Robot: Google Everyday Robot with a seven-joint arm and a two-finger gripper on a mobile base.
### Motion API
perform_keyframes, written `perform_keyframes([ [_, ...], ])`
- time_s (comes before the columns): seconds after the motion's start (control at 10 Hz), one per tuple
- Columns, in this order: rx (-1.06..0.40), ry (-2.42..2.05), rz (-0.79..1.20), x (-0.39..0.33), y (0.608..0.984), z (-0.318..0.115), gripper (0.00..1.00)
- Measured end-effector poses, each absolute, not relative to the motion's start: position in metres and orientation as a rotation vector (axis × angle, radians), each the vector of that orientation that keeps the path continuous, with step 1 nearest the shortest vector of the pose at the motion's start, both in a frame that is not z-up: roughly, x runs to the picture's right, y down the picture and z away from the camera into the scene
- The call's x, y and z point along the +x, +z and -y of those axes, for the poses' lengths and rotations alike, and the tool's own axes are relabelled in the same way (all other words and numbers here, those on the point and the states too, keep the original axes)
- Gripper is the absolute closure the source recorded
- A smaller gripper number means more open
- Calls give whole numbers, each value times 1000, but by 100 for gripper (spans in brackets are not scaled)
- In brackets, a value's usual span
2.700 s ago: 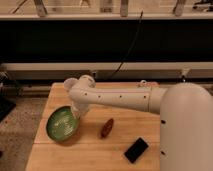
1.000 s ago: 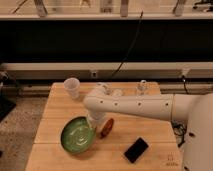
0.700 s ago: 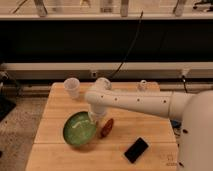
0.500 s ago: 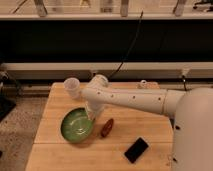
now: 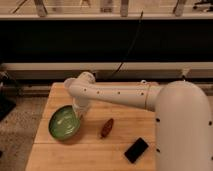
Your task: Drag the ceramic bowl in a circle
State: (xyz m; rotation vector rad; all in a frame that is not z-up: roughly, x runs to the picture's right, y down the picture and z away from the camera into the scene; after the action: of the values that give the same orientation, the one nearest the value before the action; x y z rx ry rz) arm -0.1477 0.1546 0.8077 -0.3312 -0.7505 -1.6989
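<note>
The gripper (image 5: pixel 79 111) is down at the rim of the ceramic bowl (image 5: pixel 64 123), at about 2 o'clock on the bowl's circle. It seems to meet the rim there, but whether it grasps the rim or merely rests against it cannot be told from this view. The bowl is tipped up on one side, its rim raised toward the gripper, showing its green glaze with a paler inside and darker edge. Taking the table's middle as the dial's centre, the bowl lies at about 9 o'clock, near the left edge of the tabletop. From the gripper the white arm (image 5: pixel 115 95) rises to a rounded joint at about 11 o'clock. It then runs across the far half of the table toward 3 o'clock, where it joins the robot's large white body (image 5: pixel 182 130). A small brown oblong object (image 5: pixel 106 128) lies near the table's middle, at 3 o'clock from the bowl and apart from it, its long axis tilted toward 1 o'clock. A flat black slab (image 5: pixel 136 150), like a phone, lies at about 5 o'clock on the table, near the robot's body and well apart from the bowl. A small white cup (image 5: pixel 66 83) shows partly behind the arm's joint in the 11 o'clock corner. A black cable (image 5: pixel 127 50) rises behind the table against the dark wall.
</note>
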Motion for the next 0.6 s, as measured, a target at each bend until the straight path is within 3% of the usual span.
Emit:
perform_keyframes([
  [0.6, -273, -1782, 863, -181, 774, -194, 100],
])
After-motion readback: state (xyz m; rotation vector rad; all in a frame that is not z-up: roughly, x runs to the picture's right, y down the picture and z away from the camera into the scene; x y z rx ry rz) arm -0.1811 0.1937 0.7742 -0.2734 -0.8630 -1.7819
